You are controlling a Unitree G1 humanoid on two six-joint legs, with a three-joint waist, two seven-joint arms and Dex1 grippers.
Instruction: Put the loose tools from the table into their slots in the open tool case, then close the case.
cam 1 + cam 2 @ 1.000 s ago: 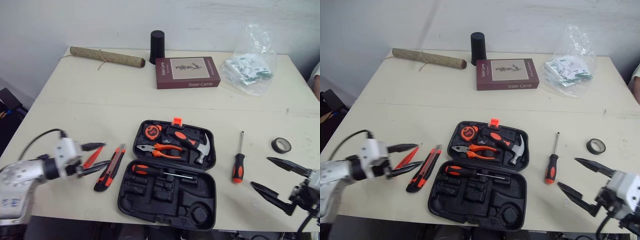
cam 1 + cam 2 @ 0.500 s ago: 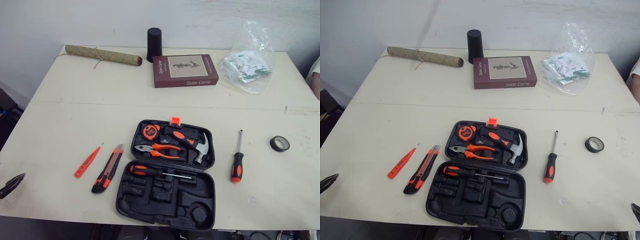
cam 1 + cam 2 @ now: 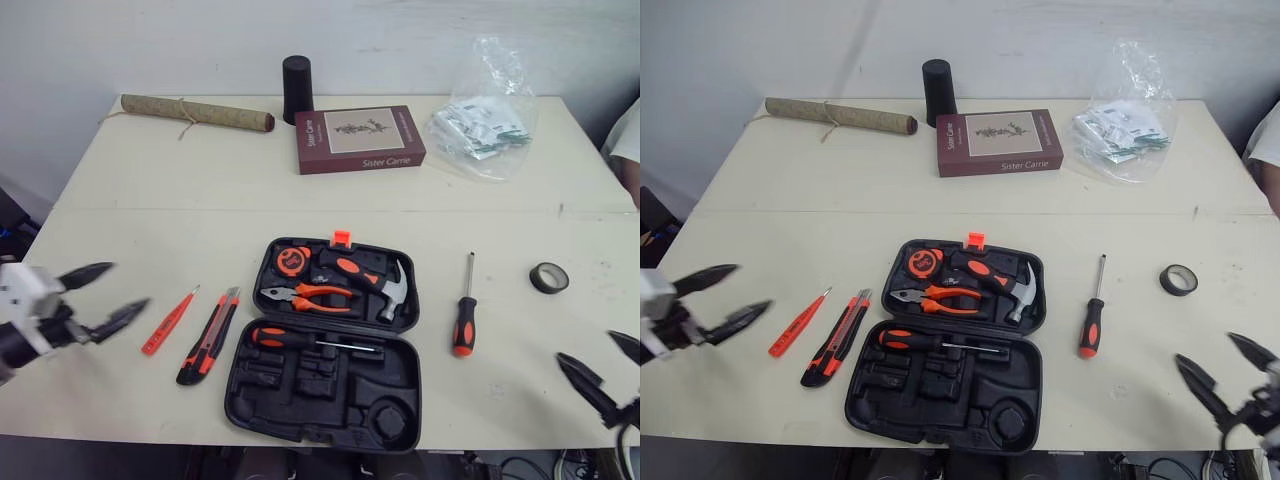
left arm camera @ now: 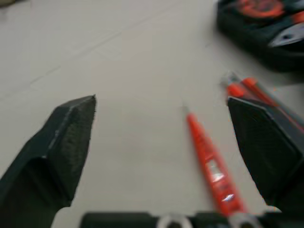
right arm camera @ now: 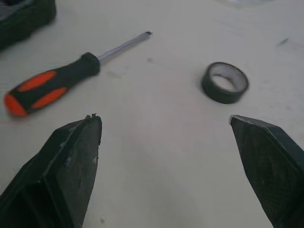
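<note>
Jaws spread wide, empty, both | left gripper (image 3: 128, 284) low, left of tool case (image 3: 260, 415) | right gripper (image 3: 585, 346) low, right of it | cream table (image 3: 200, 220), white wall (image 3: 400, 40) behind

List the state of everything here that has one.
tool case, open, some slots empty
left gripper, open, empty
right gripper, open, empty
screwdriver, loose on table, right of case
utility knife, loose on table, left of case
red tester pen, loose on table, beside knife
tape roll, loose on table

A wide cream table (image 3: 250, 180), with a thin seam (image 3: 200, 209) running across its top, stands before a plain white wall (image 3: 420, 35) in soft, even light.
</note>
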